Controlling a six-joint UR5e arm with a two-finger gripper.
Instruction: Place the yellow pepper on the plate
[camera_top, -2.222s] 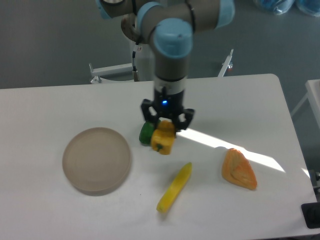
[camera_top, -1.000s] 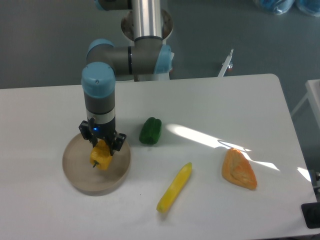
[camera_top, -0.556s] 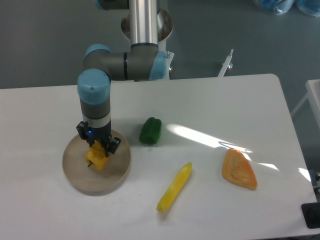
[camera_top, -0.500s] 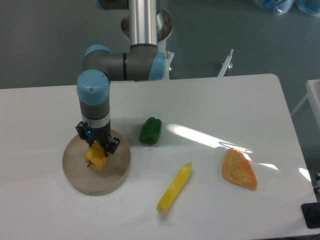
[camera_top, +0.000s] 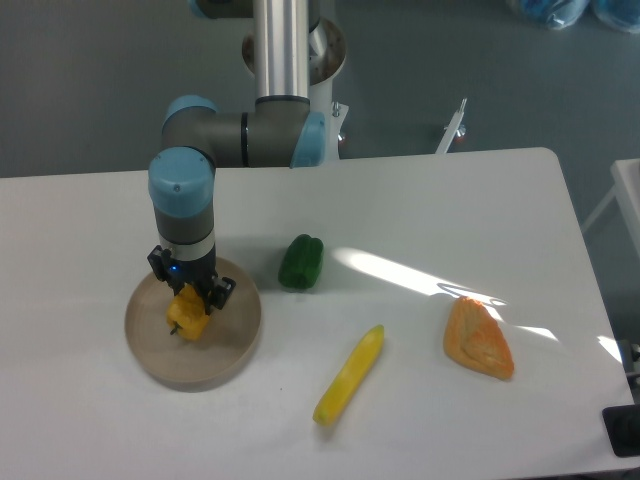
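Right now the yellow pepper (camera_top: 188, 312) sits pinched between my jaws, hanging over the plate (camera_top: 236, 338) near its middle, its dark stem poking down and to the left. Whether its underside already touches the plate surface I cannot tell from this angle; it looks very close. My gripper (camera_top: 190, 296) points straight down from above, well inside the low rim, so the placement spot seems good. To finish this step well, I judge I should ease down only until the pepper rests on the beige surface, then spread my jaws gently and evenly so the lobed body does not get nudged sideways or tip onto its stem. The pepper is blocky, so it should settle rather than roll far, but letting go while it hangs above the plate could make it bounce toward the rim. After release I would lift straight up, clear of the pepper, before swinging away. Beyond the plate, the green pepper (camera_top: 300, 262) lies just to the right on the table (camera_top: 440, 210), the long yellow vegetable (camera_top: 349, 375) farther right and nearer the front, and the orange wedge (camera_top: 478, 338) well apart, none in my way.
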